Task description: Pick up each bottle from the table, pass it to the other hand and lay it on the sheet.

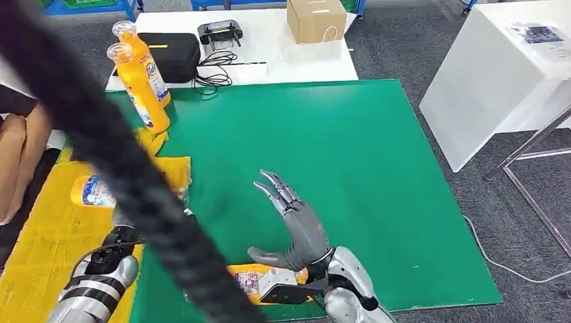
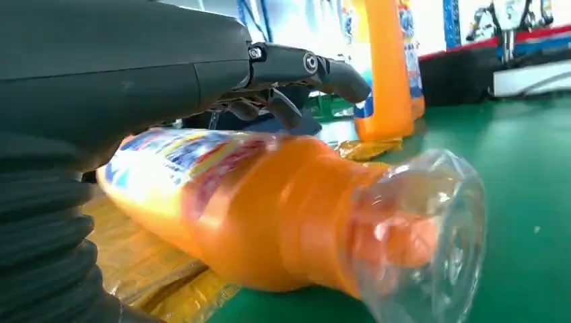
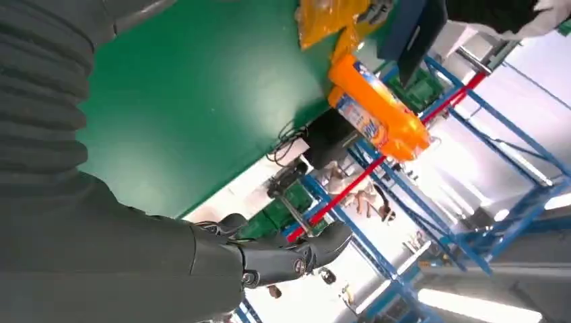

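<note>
Bottle [image 2: 269, 208] lies on its side at the yellow sheet's [image 1: 40, 235] edge, under my left hand [image 2: 296, 81]; I am not gripping it. My right hand [image 1: 289, 215] hovers spread, empty. Next: two upright bottles [image 1: 141, 81].

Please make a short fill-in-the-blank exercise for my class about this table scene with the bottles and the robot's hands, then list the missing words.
1. The two upright bottles standing at the back of the table are ____ in colour.
2. The sheet beside the green mat is ____.
3. The bottle next to the left hand is lying on its ____.
4. The right hand holds nothing; its fingers are ____.

Missing words: orange; yellow; side; open
</note>
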